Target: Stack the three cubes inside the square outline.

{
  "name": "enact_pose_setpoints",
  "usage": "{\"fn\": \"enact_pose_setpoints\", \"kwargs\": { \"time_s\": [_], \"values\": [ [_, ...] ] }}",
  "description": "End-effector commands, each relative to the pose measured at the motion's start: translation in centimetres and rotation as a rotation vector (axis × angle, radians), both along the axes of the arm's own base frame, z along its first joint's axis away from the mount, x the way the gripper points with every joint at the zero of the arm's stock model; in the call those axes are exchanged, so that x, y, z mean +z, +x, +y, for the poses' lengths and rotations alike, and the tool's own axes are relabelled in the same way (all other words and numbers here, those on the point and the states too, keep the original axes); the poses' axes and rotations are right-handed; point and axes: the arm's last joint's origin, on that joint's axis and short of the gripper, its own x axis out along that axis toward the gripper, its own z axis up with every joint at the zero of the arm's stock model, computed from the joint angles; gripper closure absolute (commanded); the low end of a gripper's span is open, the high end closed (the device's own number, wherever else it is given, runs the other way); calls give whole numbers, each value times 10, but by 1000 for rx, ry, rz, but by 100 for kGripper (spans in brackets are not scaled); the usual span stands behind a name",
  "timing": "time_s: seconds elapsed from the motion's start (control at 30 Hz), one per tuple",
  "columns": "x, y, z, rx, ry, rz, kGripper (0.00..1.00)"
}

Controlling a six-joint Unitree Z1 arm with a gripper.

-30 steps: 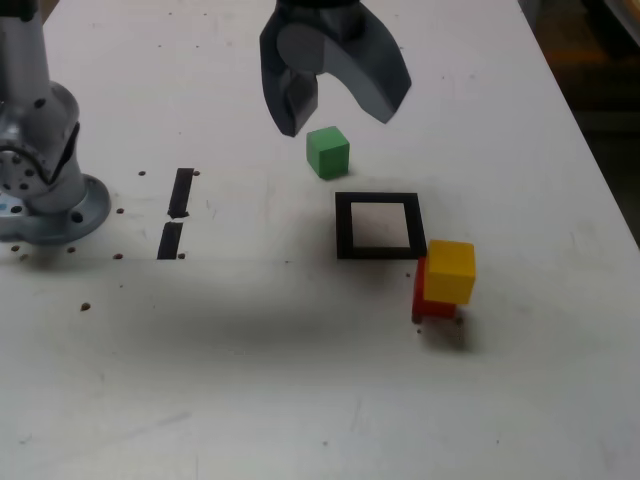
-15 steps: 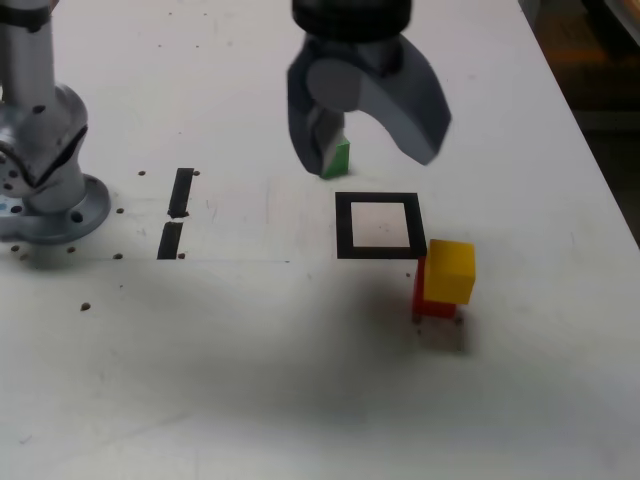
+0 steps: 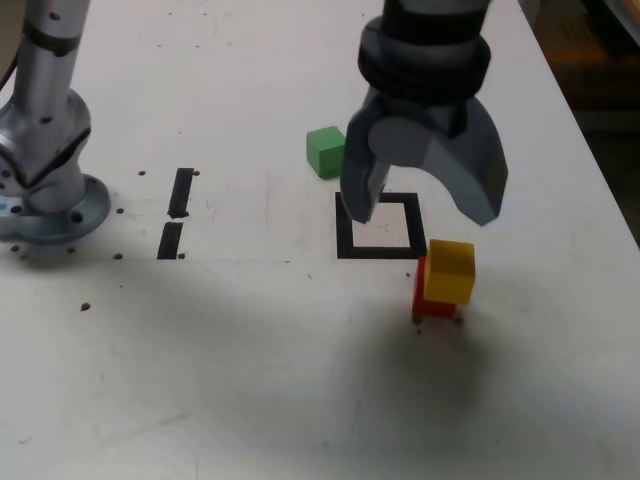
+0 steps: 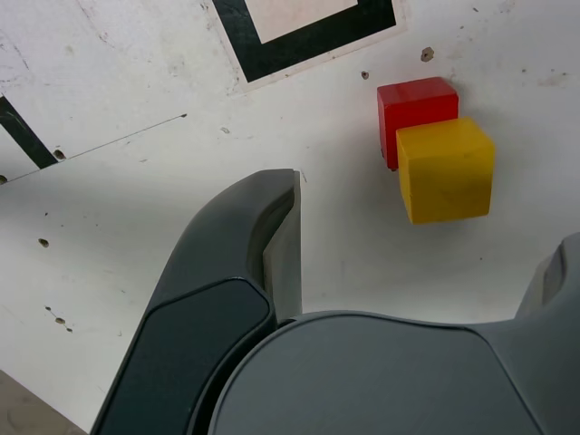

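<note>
From where the exterior view looks, the gripper (image 3: 420, 205) hangs in front of the square outline (image 3: 345, 243) and covers its far edge and part of the white patch inside. The yellow cube (image 3: 450, 270) hides most of the red cube (image 3: 422, 298), so only a strip of red shows below and beside it. The arm above the gripper runs off the top edge. In the wrist view the square outline (image 4: 308, 41) is cut by the picture's edge, one finger (image 4: 557, 281) is barely in frame, and the green cube (image 3: 326, 152) is out of sight.
</note>
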Motion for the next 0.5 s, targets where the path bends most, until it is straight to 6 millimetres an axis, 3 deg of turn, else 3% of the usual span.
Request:
{"fn": "enact_pose_setpoints", "kwargs": {
  "time_s": [0.0, 0.47],
  "values": [
    [-3, 2, -2, -5, 7, 10, 4],
    [-36, 33, -13, -8, 21, 50, 4]
  ]
}}
